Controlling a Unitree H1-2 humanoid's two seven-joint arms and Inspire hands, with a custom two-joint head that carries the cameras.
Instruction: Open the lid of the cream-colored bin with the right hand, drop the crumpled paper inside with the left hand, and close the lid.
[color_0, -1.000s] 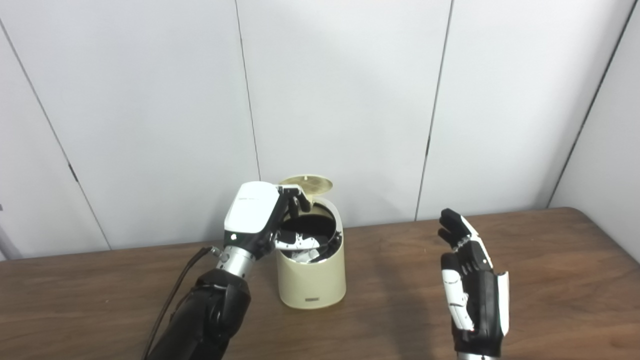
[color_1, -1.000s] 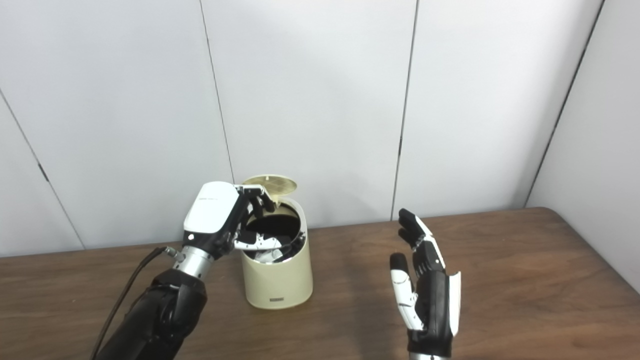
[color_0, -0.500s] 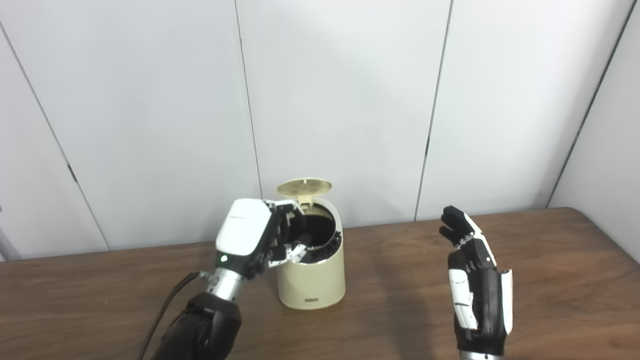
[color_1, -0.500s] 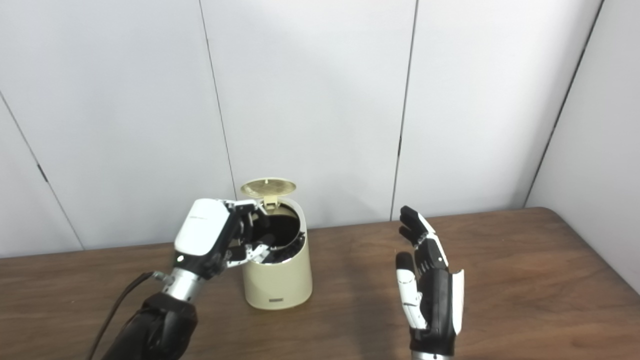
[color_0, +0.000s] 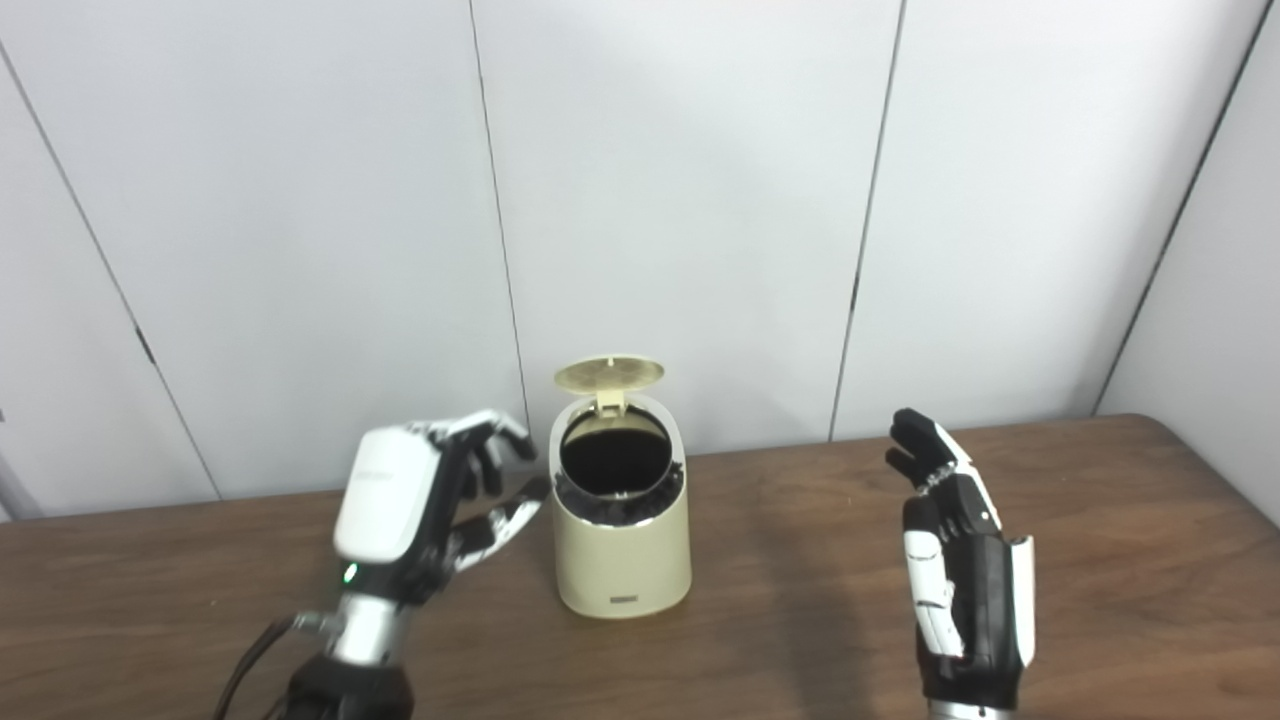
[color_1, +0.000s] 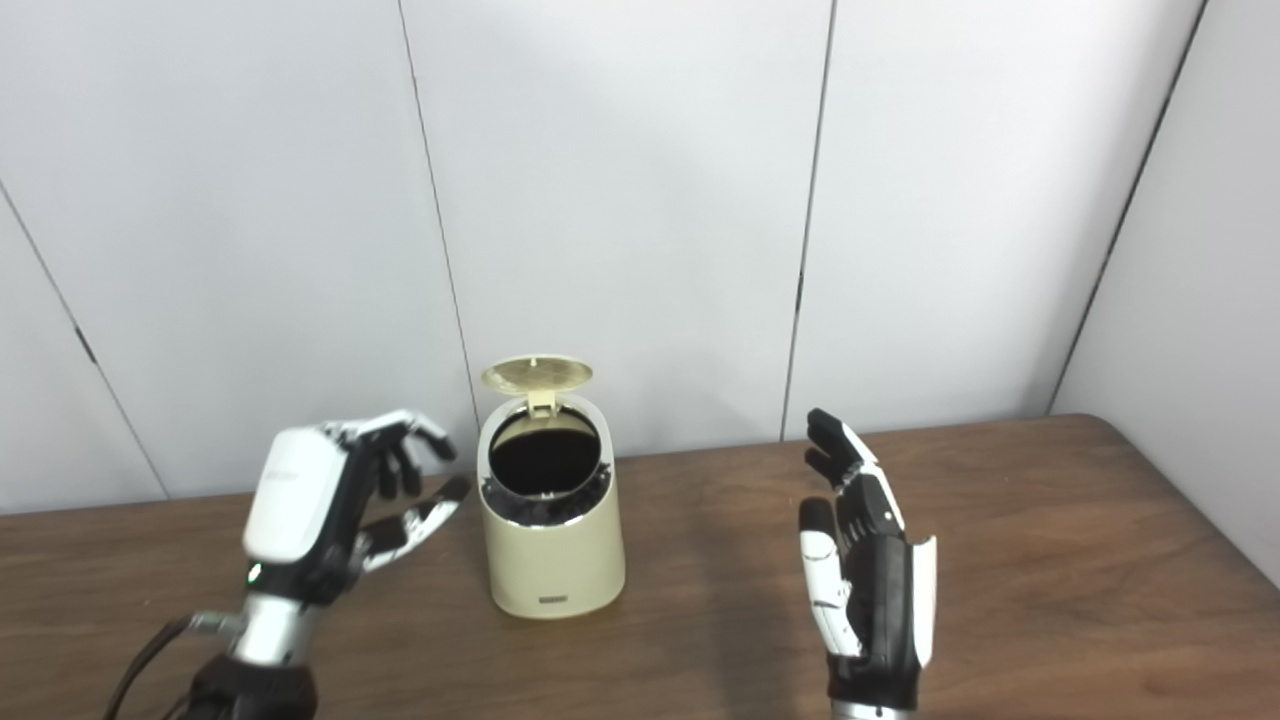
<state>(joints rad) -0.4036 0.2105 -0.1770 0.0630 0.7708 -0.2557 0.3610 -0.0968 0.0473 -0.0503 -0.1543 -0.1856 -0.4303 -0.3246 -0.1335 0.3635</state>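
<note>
While lid (color_0: 609, 372) up, both hands empty beside bin (color_0: 622, 545).

A lab: bare white wall panels (color_0: 680, 180); plain wooden table (color_0: 1100, 520).

My left hand (color_0: 415, 505) has a white back shell, black-and-white fingers, a small green light, a silver wrist and a black cable. My right hand (color_0: 960, 590) is mostly black with white panels.
</note>
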